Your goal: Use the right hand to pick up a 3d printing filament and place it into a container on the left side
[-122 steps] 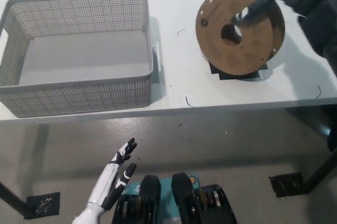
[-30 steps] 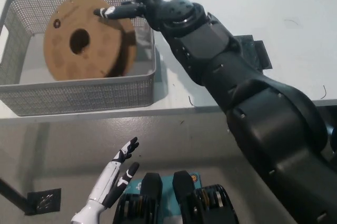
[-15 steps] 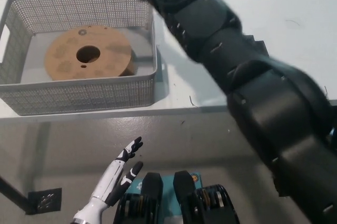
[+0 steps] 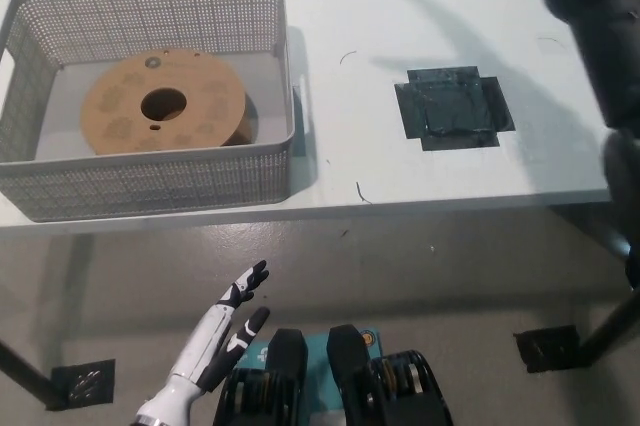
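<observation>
white table [image 4: 420, 26] above grey floor [image 4: 420, 286], basket [image 4: 150, 186] left.

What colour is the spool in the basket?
Brown, like cardboard: the spool in the grey mesh basket, head view.

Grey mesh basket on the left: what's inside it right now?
The basket holds one brown filament spool, lying flat toward the middle. The spool covers the floor beneath it, so anything under it cannot be seen.

Basket [image 4: 150, 186]: I see it on the table's [image 4: 400, 6] left part.
Spool [image 4: 163, 106]: lying flat inside the basket.
Tape patch [image 4: 452, 109]: on the table, well right of the basket.
Left hand [image 4: 215, 341]: below the table's front edge.
</observation>
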`<action>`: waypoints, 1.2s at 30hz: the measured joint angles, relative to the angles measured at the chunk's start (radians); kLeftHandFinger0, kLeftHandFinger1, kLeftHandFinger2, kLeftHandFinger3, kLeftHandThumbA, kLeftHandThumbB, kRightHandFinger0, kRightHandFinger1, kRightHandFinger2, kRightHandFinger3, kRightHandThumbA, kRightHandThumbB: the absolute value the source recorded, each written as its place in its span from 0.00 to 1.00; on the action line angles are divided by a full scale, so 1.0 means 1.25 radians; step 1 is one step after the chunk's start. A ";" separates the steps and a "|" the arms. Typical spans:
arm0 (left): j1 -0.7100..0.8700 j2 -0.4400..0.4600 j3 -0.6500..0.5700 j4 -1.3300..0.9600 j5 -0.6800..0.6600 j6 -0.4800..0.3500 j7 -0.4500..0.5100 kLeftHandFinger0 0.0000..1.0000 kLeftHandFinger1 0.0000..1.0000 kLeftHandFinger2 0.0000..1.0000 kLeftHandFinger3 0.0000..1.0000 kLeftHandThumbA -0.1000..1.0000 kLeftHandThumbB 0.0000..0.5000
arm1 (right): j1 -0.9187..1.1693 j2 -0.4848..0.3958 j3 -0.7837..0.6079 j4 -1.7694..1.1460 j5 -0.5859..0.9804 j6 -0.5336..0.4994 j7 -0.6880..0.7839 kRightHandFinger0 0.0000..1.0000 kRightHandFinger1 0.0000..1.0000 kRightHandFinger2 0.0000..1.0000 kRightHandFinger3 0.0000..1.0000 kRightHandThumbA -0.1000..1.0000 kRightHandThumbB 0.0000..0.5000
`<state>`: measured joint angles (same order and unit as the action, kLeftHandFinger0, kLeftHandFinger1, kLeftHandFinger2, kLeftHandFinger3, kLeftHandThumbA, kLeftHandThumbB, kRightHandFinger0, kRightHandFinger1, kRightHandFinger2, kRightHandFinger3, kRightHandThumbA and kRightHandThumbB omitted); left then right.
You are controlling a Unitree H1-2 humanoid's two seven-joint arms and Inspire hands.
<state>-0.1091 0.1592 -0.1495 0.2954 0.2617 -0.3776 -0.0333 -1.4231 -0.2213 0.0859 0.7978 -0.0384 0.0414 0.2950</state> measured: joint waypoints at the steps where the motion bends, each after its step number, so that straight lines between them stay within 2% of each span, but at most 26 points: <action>1: 0.000 0.000 0.000 0.000 0.000 0.000 0.000 1.00 1.00 1.00 1.00 1.00 0.35 | 0.014 -0.006 0.000 -0.022 0.000 0.004 0.001 1.00 1.00 1.00 1.00 1.00 0.87; 2: 0.000 0.000 0.000 0.001 0.000 0.000 0.000 1.00 1.00 1.00 1.00 1.00 0.36 | 0.028 -0.010 -0.001 -0.040 0.000 0.007 0.002 1.00 1.00 1.00 1.00 1.00 0.81; 5: 0.001 0.000 0.000 0.003 0.000 0.000 0.000 1.00 1.00 1.00 1.00 1.00 0.35 | 0.112 -0.023 -0.003 -0.135 0.001 0.019 0.007 1.00 1.00 1.00 1.00 1.00 0.79; 7: 0.001 0.000 0.000 0.003 0.000 0.000 0.000 1.00 1.00 1.00 1.00 1.00 0.35 | 0.158 -0.025 -0.005 -0.191 0.003 0.026 0.008 1.00 1.00 1.00 1.00 1.00 0.72; 9: 0.002 -0.001 0.000 0.005 0.000 0.000 0.000 1.00 1.00 1.00 1.00 1.00 0.38 | 0.206 -0.024 -0.006 -0.239 0.005 0.031 0.010 1.00 1.00 1.00 1.00 1.00 0.77; 10: 0.002 -0.001 0.000 0.005 0.000 0.000 0.000 1.00 1.00 1.00 1.00 1.00 0.39 | 0.223 -0.024 -0.006 -0.258 0.006 0.034 0.011 1.00 1.00 1.00 1.00 1.00 0.83; 13: 0.002 -0.001 -0.001 0.007 0.000 0.000 0.000 1.00 1.00 1.00 1.00 1.00 0.41 | 0.289 -0.024 -0.006 -0.328 0.009 0.043 0.012 1.00 1.00 1.00 1.00 1.00 0.82; 14: 0.002 -0.001 -0.001 0.008 0.000 0.000 0.000 1.00 1.00 1.00 1.00 1.00 0.42 | 0.315 -0.024 -0.006 -0.356 0.009 0.046 0.012 1.00 1.00 1.00 1.00 1.00 0.87; 18: 0.003 -0.001 -0.001 0.016 0.000 0.000 0.000 1.00 1.00 1.00 1.00 1.00 0.41 | 0.405 -0.020 -0.005 -0.457 0.009 0.052 0.012 1.00 1.00 1.00 1.00 1.00 0.95; 20: 0.003 -0.001 -0.001 0.022 0.000 0.000 0.000 1.00 1.00 1.00 1.00 1.00 0.40 | 0.454 -0.015 -0.004 -0.512 0.009 0.057 0.012 1.00 1.00 1.00 1.00 1.00 0.92; 25: 0.006 -0.001 -0.002 0.028 0.000 0.000 0.000 1.00 1.00 1.00 1.00 1.00 0.41 | 0.561 0.008 0.004 -0.639 0.009 0.068 0.012 1.00 1.00 1.00 1.00 1.00 0.76; 28: 0.008 -0.002 -0.002 0.028 0.000 0.000 0.000 1.00 1.00 1.00 1.00 1.00 0.41 | 0.618 0.020 0.013 -0.713 0.008 0.070 0.012 1.00 1.00 1.00 1.00 1.00 0.73; 30: 0.010 -0.002 -0.002 0.028 0.000 0.000 0.000 1.00 1.00 1.00 1.00 1.00 0.40 | 0.658 0.030 0.021 -0.768 0.008 0.071 0.012 1.00 1.00 1.00 1.00 1.00 0.72; 31: 0.010 -0.002 -0.002 0.028 0.000 0.000 0.000 1.00 1.00 1.00 1.00 1.00 0.39 | 0.679 0.034 0.026 -0.796 0.008 0.071 0.012 1.00 1.00 1.00 1.00 1.00 0.75; 33: 0.011 -0.003 -0.002 0.028 0.000 0.000 0.000 1.00 1.00 1.00 1.00 1.00 0.39 | 0.715 0.041 0.035 -0.856 0.009 0.072 0.012 1.00 1.00 1.00 1.00 1.00 0.70; 36: 0.012 -0.003 -0.002 0.028 0.000 0.000 0.000 1.00 1.00 1.00 1.00 1.00 0.41 | 0.762 0.053 0.048 -0.936 0.010 0.072 0.012 1.00 1.00 1.00 1.00 1.00 0.78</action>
<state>-0.0938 0.1550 -0.1526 0.3304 0.2618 -0.3771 -0.0333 -0.4710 -0.1549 0.1457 -0.3724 -0.0261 0.1311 0.3103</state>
